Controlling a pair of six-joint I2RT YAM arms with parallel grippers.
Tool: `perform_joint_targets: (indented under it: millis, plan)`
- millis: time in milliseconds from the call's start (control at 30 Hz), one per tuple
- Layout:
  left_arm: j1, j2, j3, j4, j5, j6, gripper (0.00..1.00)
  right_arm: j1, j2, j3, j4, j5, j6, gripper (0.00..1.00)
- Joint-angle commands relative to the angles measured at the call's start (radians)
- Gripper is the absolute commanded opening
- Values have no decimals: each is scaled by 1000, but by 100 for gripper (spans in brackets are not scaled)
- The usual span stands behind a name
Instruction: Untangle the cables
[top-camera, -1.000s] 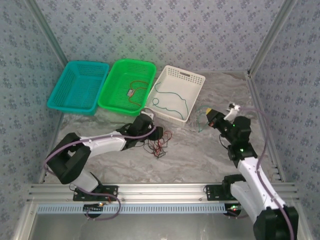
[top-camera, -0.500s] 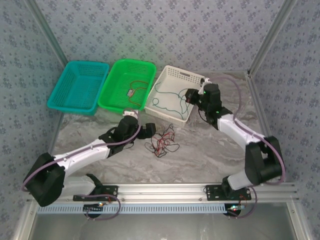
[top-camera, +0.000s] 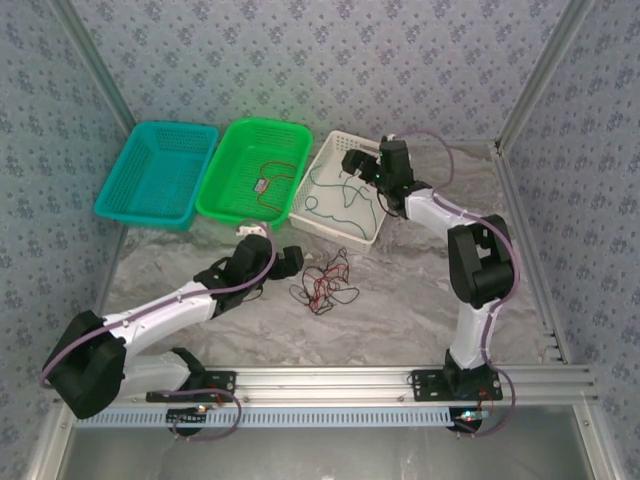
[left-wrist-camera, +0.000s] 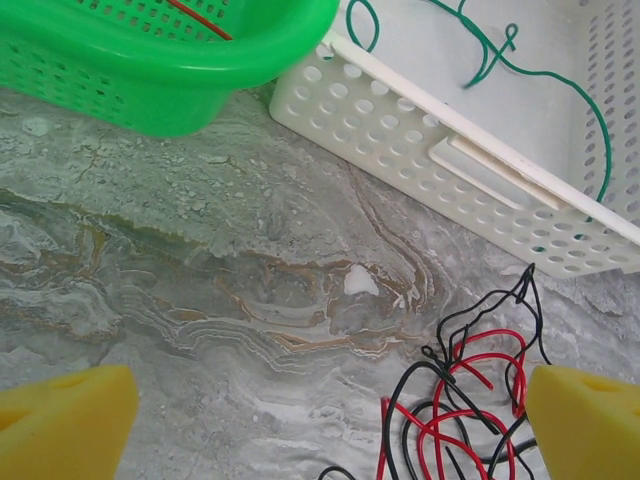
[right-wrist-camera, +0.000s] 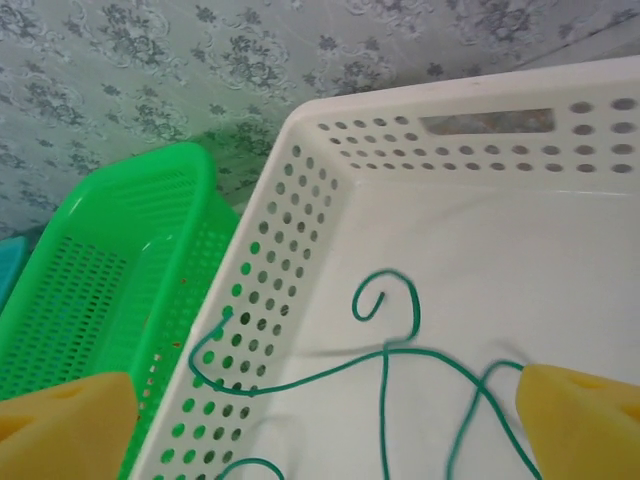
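Left gripper (top-camera: 296, 259) sits low over the marble table (top-camera: 420, 300) with its jaws spread wide and nothing between them; in the left wrist view its yellow pads (left-wrist-camera: 62, 422) stand at the two lower corners, with bare table (left-wrist-camera: 200, 280) between them for most of the gap (left-wrist-camera: 325, 430). The tangle of red and black cables (top-camera: 322, 283) lies on the table just beside this gripper, at about 4 o'clock from it in the top view, and in the left wrist view the same knot (left-wrist-camera: 455, 405) lies close to the right-hand pad, at roughly 5 o'clock in the frame. Right gripper (top-camera: 352, 166) reaches across to the 12 o'clock side of the table and hangs over the white basket (top-camera: 372, 150), jaws likewise apart and empty (right-wrist-camera: 325, 425). A green cable (top-camera: 338, 203) lies loose on the floor of that basket; the right wrist view shows its curls (right-wrist-camera: 395, 345) beneath the gripper and one loop up against the perforated wall (right-wrist-camera: 300, 250). At 9 o'clock from the white basket stands the green basket (top-camera: 268, 123), touching it, with a thin red cable (top-camera: 275, 172) inside, and further toward 9 o'clock the teal basket (top-camera: 130, 190).
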Motion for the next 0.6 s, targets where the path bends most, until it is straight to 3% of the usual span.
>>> perform_joint_targets:
  millis: [0, 267, 567]
  plan:
    - [5, -12, -2, 5, -40, -17, 99, 5, -148, -101, -40, 43, -1, 100]
    - [5, 41, 55, -36, 18, 18, 99, 29, -410, -351, -165, 55, -72, 100]
    - [5, 68, 91, -102, 33, -23, 99, 186, -657, -597, -149, 246, 80, 100]
